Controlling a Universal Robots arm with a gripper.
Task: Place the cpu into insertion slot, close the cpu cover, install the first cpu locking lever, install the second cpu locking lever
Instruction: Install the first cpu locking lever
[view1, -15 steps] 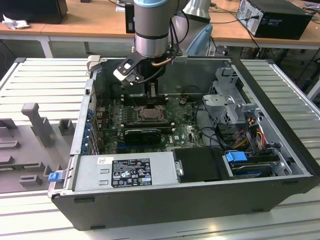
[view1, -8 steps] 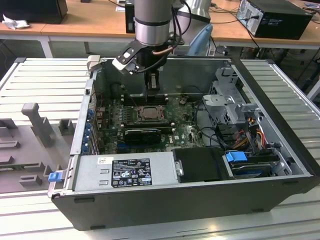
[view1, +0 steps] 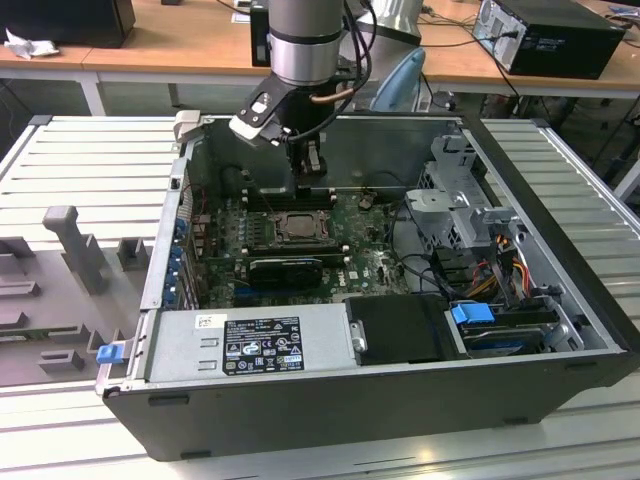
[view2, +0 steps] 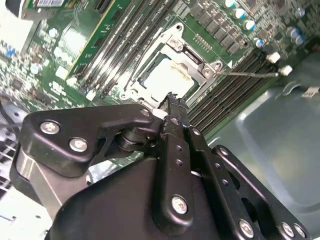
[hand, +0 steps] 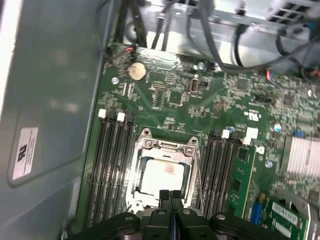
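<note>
In an open computer case, the cpu (hand: 165, 172) lies flat in the insertion slot (view1: 297, 227) on the green motherboard, its pale top showing. The silvery cpu cover (hand: 167, 145) lies down around it as a frame. A thin metal locking lever (view2: 247, 74) sticks out sideways from a corner of the cover (view2: 186, 46). My gripper (hand: 170, 196) hangs just above the socket's edge, its fingers pressed together with nothing between them. It hovers over the cpu (view2: 167, 80) in the second wrist view, and in the exterior view the gripper (view1: 311, 180) stands behind the socket.
Black memory slots (hand: 112, 165) flank the socket on both sides. A coin battery (hand: 136, 71) and cables (hand: 200, 30) lie beyond it. A black card (view1: 285, 268), the power supply (view1: 250, 345) and a drive cage (view1: 465, 205) crowd the case; its walls (view1: 350, 135) rise all round.
</note>
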